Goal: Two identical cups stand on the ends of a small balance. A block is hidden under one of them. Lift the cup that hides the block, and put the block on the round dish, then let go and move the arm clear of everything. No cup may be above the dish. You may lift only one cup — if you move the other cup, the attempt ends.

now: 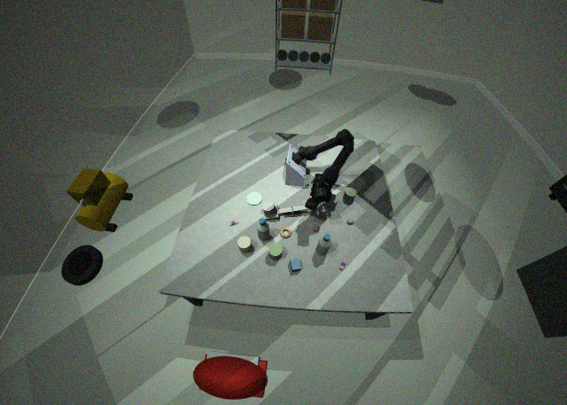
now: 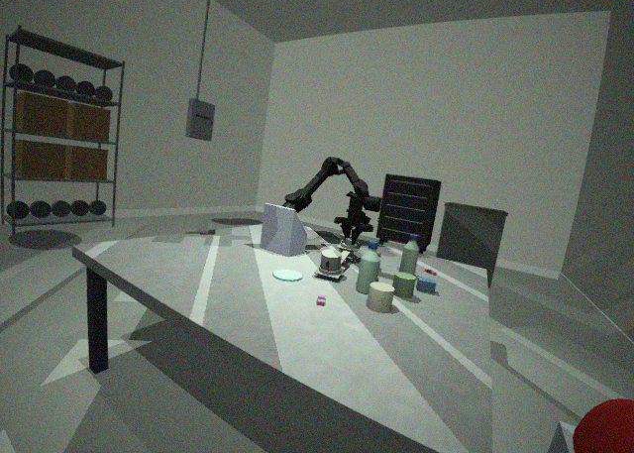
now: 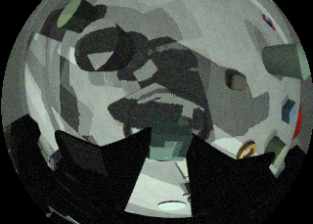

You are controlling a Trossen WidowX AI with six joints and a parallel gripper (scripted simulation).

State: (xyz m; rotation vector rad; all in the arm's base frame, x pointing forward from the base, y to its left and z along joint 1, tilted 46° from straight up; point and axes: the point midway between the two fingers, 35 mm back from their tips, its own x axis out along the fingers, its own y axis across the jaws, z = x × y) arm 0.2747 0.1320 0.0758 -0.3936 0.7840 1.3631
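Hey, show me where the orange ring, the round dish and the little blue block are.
orange ring (image 1: pixel 281 235) (image 3: pixel 241 152): top and wrist views, on its band
round dish (image 1: pixel 253 198) (image 2: pixel 287 275) (image 3: pixel 172 205): all three views, middle of its face
blue block (image 1: pixel 295 265) (image 2: pixel 426 285) (image 3: pixel 289 112): all three views, on its body

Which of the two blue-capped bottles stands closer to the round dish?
The bottle right beside the cream cylinder; the other bottle stands farther from the dish.

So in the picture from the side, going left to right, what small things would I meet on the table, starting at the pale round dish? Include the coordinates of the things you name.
Pale round dish (image 1: pixel 253 198) (image 2: pixel 287 275) (image 3: pixel 172 205), small red-and-blue piece (image 1: pixel 233 222) (image 2: pixel 321 300), cream cylinder (image 1: pixel 244 243) (image 2: pixel 380 297), green cylinder (image 1: pixel 275 251) (image 2: pixel 404 285), blue block (image 1: pixel 295 264) (image 2: pixel 426 284) (image 3: pixel 289 112).
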